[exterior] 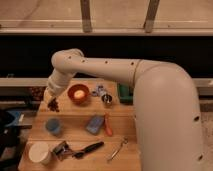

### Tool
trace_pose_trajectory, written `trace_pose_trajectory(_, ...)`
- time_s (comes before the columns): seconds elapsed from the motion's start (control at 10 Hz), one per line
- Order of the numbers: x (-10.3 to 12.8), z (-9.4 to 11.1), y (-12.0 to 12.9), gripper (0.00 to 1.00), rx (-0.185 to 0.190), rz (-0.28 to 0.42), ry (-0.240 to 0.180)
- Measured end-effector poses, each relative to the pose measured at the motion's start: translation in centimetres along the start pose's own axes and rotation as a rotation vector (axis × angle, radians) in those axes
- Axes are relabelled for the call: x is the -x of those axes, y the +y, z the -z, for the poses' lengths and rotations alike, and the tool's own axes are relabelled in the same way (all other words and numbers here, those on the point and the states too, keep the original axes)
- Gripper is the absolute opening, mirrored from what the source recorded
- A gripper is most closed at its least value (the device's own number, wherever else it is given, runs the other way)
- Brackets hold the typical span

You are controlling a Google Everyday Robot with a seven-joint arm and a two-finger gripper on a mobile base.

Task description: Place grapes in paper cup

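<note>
My gripper point(50, 98) is at the far left of the wooden table point(75, 135), left of the orange bowl. It is shut on the grapes point(53, 105), a small dark bunch hanging just under the fingers over the table's left edge. The paper cup point(39, 152), wide and cream-white, stands at the front left corner, well in front of the gripper and apart from it. The smaller blue cup point(53, 126) stands between the gripper and the paper cup.
An orange bowl point(79, 93) with an egg-like ball sits right of the gripper. A small metal cup point(106, 98), a blue block point(94, 124), an orange stick point(108, 125), a black-handled tool point(85, 149) and a metal utensil point(117, 149) lie on the table.
</note>
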Motion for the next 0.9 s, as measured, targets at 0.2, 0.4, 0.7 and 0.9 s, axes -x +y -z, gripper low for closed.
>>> trace_pose_trajectory(0.2,-0.6,-0.2,1.6,0.0,0.056,0.034,-0.007)
trace_pose_trajectory(0.4,-0.5,-0.2,1.7,0.0,0.058,0.036,-0.006)
trace_pose_trajectory(0.7,-0.5,-0.3,1.7,0.0,0.059,0.036,-0.005)
trace_pose_trajectory(0.9,-1.1,-1.0,2.1,0.0,0.069,0.042,0.007)
